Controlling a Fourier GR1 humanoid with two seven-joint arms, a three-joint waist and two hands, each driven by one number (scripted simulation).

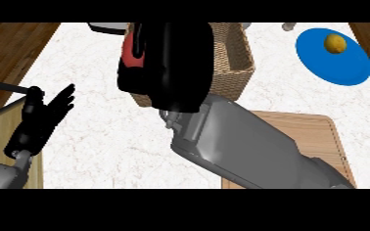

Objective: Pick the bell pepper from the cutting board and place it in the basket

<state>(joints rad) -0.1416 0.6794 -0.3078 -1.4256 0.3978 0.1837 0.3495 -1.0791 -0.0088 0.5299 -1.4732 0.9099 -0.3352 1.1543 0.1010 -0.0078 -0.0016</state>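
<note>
My right hand (173, 63) hangs over the wicker basket (235, 54) at the top middle, with its fingers curled round a red bell pepper (130, 51) that shows only at the hand's left edge. The hand and forearm hide most of the basket's inside. A wooden cutting board (318, 132) lies at the lower right, partly under my right forearm, with nothing visible on its bare part. At the left edge my left hand (39, 117) rests open, fingers pointing up.
A blue plate (339, 63) with a small yellow fruit (335, 42) on it sits at the top right. A white object (108, 28) peeks out at the top, left of the basket. Dark wood borders the counter at the top left corner.
</note>
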